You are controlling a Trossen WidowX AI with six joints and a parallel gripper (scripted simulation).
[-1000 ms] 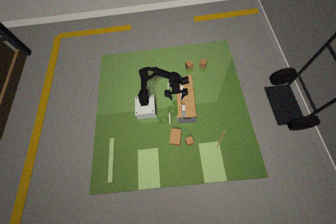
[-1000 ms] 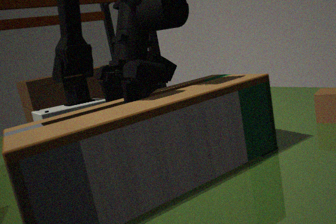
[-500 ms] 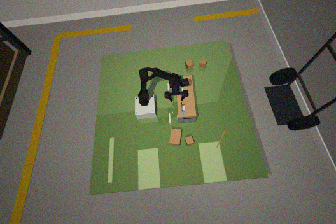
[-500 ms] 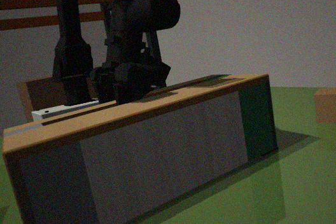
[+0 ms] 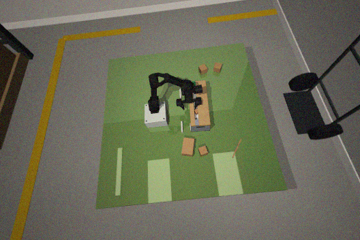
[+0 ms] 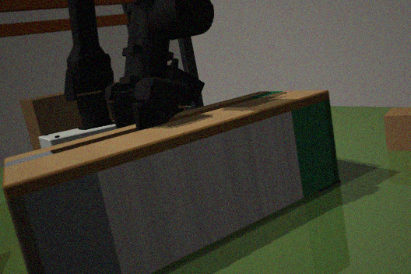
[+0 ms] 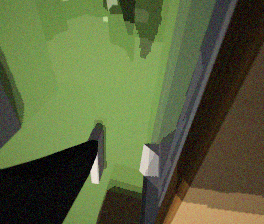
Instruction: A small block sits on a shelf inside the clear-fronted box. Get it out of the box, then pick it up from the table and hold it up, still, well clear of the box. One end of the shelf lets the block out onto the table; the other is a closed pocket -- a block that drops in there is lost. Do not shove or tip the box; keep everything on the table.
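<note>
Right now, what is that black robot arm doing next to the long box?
The black robot arm's gripper hangs open and empty beside the long tan-topped grey box, over the green table top. One white fingertip sits right against the box's side.

The long wooden-topped box with grey walls (image 5: 200,106) lies on the green table mat (image 5: 136,174), just right of the white arm base (image 5: 156,116). Two small tan cubes (image 5: 203,69) sit behind it; a flat tan slab (image 5: 187,146) and another cube (image 5: 203,150) before it
</note>
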